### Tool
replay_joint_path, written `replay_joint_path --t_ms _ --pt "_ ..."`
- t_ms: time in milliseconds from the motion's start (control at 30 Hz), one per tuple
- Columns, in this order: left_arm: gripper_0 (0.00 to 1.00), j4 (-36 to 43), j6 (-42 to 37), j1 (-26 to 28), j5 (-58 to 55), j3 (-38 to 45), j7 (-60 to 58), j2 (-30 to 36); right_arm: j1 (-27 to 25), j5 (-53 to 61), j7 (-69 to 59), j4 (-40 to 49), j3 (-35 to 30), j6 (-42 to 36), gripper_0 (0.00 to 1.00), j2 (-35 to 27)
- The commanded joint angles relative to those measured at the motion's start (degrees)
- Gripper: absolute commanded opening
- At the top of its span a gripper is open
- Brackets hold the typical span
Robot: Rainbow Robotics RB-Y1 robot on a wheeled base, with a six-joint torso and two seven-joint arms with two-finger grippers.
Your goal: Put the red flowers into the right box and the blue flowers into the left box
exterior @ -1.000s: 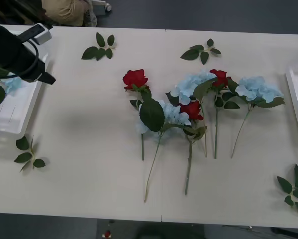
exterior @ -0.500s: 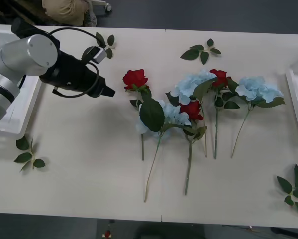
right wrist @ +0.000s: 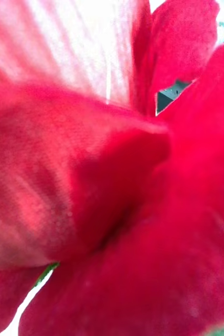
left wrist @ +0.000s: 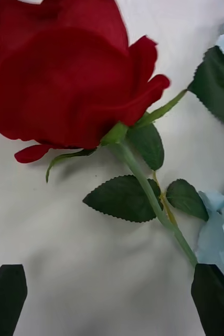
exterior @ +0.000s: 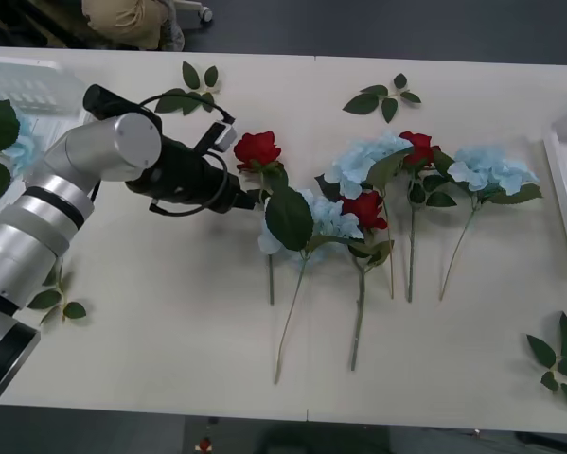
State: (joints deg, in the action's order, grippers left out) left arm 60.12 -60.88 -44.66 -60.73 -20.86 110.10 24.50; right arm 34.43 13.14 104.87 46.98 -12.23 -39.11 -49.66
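One red rose [exterior: 256,148] lies mid-bench toward the far edge, and the left gripper [exterior: 249,200], its black fingers [left wrist: 7,296] spread apart, hovers over its stem, so descending and closing there seems next.

Even bright overhead light, soft shadows, right wrist pic blurred, overexposed

Left arm, the silver segmented one with the black wrist, is stretched out low across the table toward the middle. Its black two-finger left gripper [left wrist: 112,299] has the black fingers [left wrist: 6,296] spread wide apart, nothing between them.
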Motion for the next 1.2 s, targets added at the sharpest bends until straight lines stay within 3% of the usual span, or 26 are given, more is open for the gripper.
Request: replay_joint_path --t_ms 33,67,133,200,233,700,967,1200 --pt "0.92 2.29 0.33 -0.60 3.60 -0.58 -5.95 -1.56 1.87 0.40 0.87 1.01 0.19 -0.35 0.09 -2.19" --pt "0.92 2.64 0.50 -0.60 4.66 -1.11 -7.00 -2.09 1.87 0.49 0.87 1.01 0.19 -0.35 0.17 -2.19" --pt "0.92 3.34 1.03 -0.60 6.59 -2.25 -9.46 -2.61 1.87 0.66 0.87 1.01 0.27 -0.26 0.49 -2.19" --pt "0.92 4.39 2.09 -0.60 8.26 -4.01 -12.27 -3.05 1.87 1.01 0.78 1.09 0.19 -0.35 0.89 -2.19" --pt "0.92 5.01 2.61 -0.60 9.05 -4.80 -13.24 -3.14 1.87 1.10 1.13 1.01 0.19 -0.35 0.99 -2.19" --pt "0.92 7.21 3.93 -0.69 15.73 -10.07 -21.33 -4.46 1.87 4.97 2.98 1.09 -0.08 -2.46 1.00 -2.28" --pt "0.92 7.12 7.89 -0.69 20.39 -12.36 -21.77 -4.63 4.06 17.54 1.48 1.27 -1.66 -13.53 1.00 -1.31" --pt "0.89 7.12 9.91 -0.78 22.32 -14.64 -22.21 -4.63 4.41 22.90 -4.85 9.36 -2.19 -27.68 1.00 2.03"
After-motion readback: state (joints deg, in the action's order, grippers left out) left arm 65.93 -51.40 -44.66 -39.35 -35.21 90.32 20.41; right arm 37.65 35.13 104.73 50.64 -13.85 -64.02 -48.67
